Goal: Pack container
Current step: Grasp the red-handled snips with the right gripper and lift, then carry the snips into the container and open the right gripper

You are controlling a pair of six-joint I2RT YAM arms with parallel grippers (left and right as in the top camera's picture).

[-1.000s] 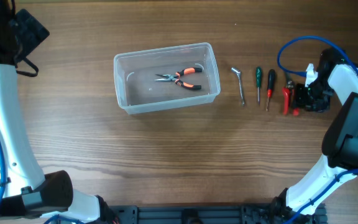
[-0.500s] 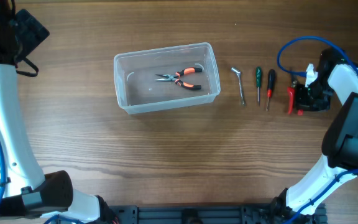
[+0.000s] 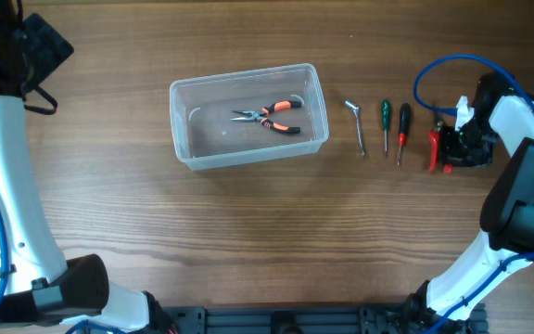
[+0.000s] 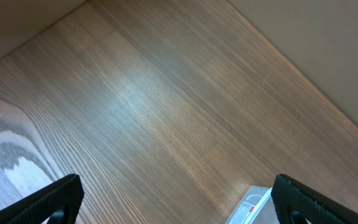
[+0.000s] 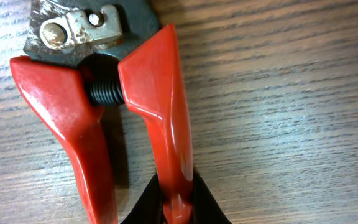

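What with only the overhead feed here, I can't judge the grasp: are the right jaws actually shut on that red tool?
Observer: Yes. The right wrist view shows the right gripper pinching just one handle of the red cutters; the other handle is free.
Operator: Are the handles squeezed together?
Observer: No, they stand apart, with a black coil spring between them near the pivot.
Operator: And the left arm? It's hard to read from above.
Observer: The left gripper has its jaws wide apart above the table, holding nothing; a corner of the container shows at the frame's bottom edge.
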